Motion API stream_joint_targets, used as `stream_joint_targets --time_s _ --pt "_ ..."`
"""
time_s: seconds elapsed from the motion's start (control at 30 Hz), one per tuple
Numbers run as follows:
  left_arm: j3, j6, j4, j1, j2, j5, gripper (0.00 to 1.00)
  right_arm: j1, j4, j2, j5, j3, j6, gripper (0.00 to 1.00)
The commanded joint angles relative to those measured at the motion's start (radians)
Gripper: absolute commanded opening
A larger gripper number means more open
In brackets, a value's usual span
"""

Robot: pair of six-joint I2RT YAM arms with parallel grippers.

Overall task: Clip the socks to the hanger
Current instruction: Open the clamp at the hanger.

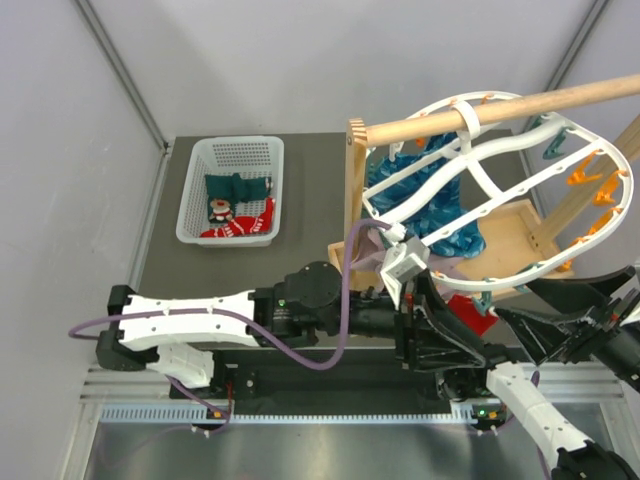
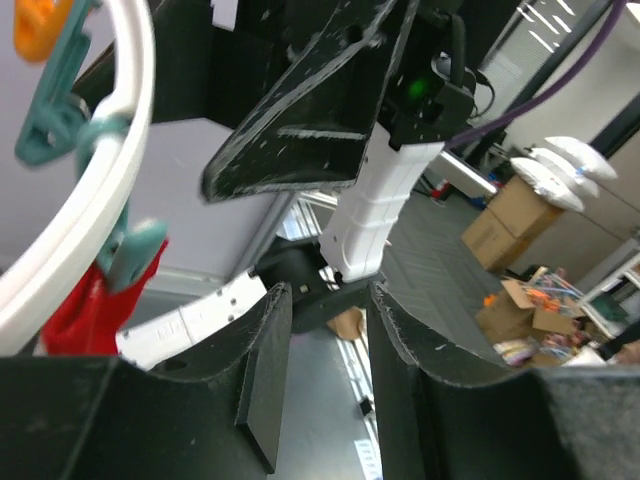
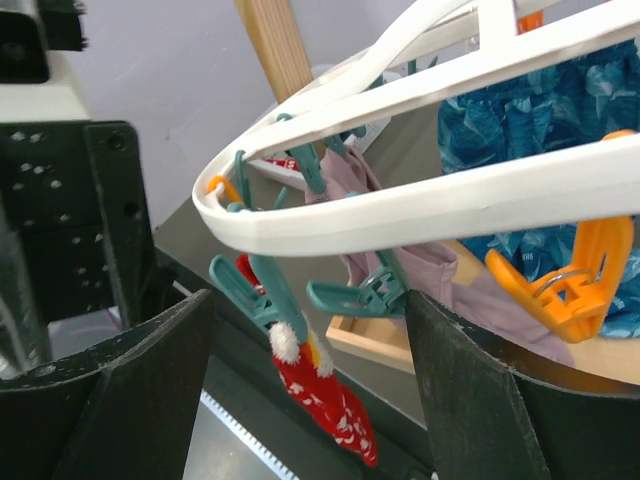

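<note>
Judging from how things lie, the job is barely begun. Well left of the hanger (image 3: 420, 212), the white perforated basket (image 1: 188, 215) holds several socks (image 1: 238, 188), dark green ones beside red ones, none of them clipped yet. Closer in, just under the hanger's near rim, the left gripper (image 2: 330, 330) has its jaws parted only narrowly, with nothing between them. On that near rim 1 red sock (image 3: 325, 405) with white flecks hangs from a teal clip (image 3: 255, 295), and it is the only sock I can see pegged. The right gripper (image 3: 308, 310) faces the same rim with jaws wide and empty. The pegged sock shows between them, though I cannot tell whether it lies inside their reach. At the hanger's far right side, orange clips (image 1: 603, 193) hang free, leaving room for the rest.
</note>
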Motion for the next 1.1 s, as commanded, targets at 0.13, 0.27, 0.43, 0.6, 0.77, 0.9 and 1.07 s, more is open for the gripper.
stream_joint_targets --time_s 0.13,0.27,0.43,0.6,0.77,0.9,1.07 --pt "0.178 0.230 -0.027 -0.111 0.131 -0.308 0.41 0.011 0.037 0.058 0.039 0.054 0.060 0.75" --pt "0.212 0.308 0.031 -0.157 0.198 -0.510 0.41 0.013 0.038 0.065 0.002 0.065 0.117 0.73" --pt "0.213 0.398 0.094 -0.179 0.280 -0.718 0.42 0.013 0.072 0.056 -0.042 0.080 0.151 0.72" --pt "0.153 0.492 0.231 -0.179 0.306 -0.851 0.47 0.011 0.048 0.053 -0.013 0.071 0.090 0.72" --pt "0.126 0.560 0.303 -0.179 0.323 -0.908 0.53 0.011 0.094 0.013 0.056 -0.010 0.039 0.72" --pt "0.121 0.572 0.296 -0.179 0.314 -0.930 0.55 0.010 0.110 0.004 0.065 -0.026 0.004 0.69" --pt "0.113 0.559 0.274 -0.179 0.296 -0.917 0.55 0.011 0.161 -0.007 0.019 -0.049 -0.018 0.62"
